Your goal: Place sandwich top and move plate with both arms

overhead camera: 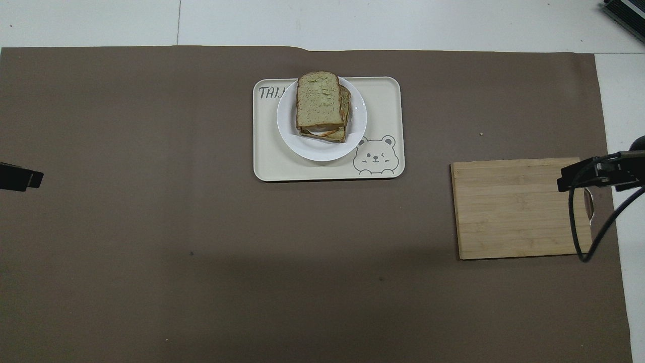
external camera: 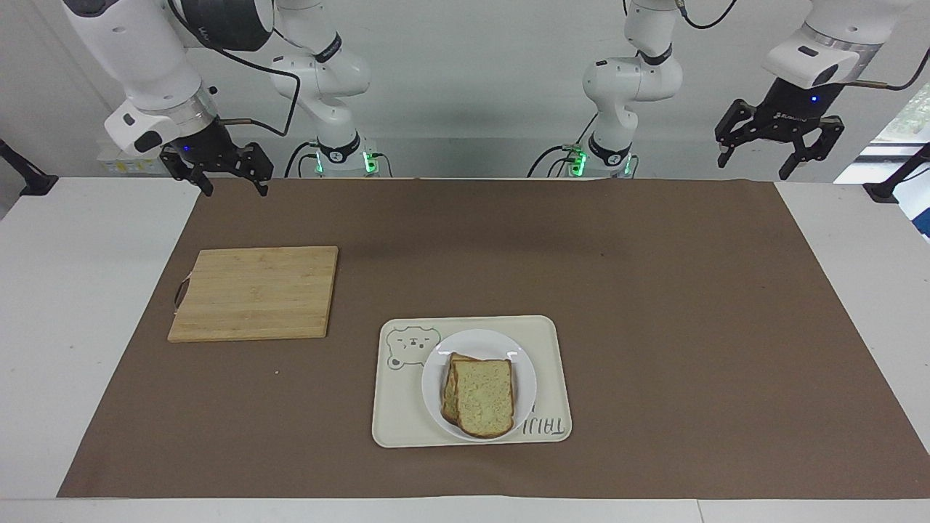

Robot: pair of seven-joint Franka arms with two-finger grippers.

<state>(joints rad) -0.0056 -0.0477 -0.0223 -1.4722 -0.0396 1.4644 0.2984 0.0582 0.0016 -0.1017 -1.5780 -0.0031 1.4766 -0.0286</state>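
Lying on plate (external camera: 523, 381), sandwich top (external camera: 485, 396) well apart from both raised tools, left (external camera: 779, 149) and right (external camera: 216, 176), fingers spread, empty.
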